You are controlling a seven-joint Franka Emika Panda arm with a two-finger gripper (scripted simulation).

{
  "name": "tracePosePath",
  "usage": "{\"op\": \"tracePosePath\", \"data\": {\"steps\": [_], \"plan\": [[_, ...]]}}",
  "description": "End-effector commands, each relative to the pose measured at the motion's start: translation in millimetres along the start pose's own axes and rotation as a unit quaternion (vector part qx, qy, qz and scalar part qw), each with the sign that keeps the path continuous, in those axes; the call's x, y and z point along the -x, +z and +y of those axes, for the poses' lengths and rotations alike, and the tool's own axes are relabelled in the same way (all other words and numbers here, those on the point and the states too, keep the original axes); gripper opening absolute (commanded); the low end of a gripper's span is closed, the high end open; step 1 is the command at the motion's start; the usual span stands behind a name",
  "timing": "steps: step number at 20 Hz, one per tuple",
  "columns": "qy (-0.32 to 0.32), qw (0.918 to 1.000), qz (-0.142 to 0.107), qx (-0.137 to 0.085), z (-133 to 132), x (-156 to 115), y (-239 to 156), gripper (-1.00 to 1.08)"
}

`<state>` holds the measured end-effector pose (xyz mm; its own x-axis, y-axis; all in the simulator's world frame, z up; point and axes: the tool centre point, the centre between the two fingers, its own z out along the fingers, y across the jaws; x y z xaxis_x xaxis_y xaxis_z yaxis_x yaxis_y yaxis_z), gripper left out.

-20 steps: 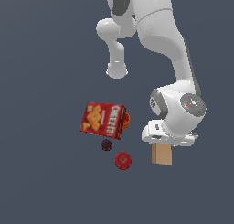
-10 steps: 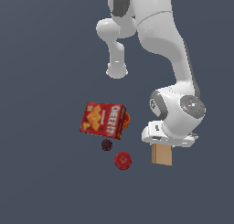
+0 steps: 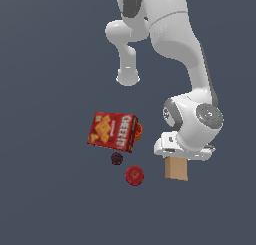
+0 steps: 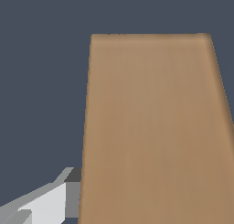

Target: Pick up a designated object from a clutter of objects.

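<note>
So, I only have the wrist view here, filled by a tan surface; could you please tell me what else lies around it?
Observer: In the exterior view, the tan block hangs under the arm's hand, apart from the other items.
Operator: Thank you. What are those other items?
Observer: A red cracker box lies toward the exterior view's left of the block.
Operator: Is anything nearer to the block?
Observer: Yes, a red apple-like ball sits between box and block, with a small dark maroon ball beside it.
Operator: And is the pincer shut on the block?
Observer: The exterior view cannot settle it; the hand hides the fingers.
</note>
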<state>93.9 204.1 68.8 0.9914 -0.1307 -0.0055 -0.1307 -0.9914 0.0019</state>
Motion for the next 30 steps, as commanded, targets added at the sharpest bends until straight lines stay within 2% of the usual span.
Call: {"op": "tracePosePath", "data": {"steps": [1,6,11,30], "plan": [[0.000,1.0000,0.002,-0.001,5,-1,-7,-1.00],[0.000,1.0000,0.002,-0.001,25,-1,-25,-1.00],[0.000,1.0000,0.002,-0.001,58,-1,-55,-1.00],[0.001,1.0000,0.002,-0.002,239,-1,-222,-1.00]]}}
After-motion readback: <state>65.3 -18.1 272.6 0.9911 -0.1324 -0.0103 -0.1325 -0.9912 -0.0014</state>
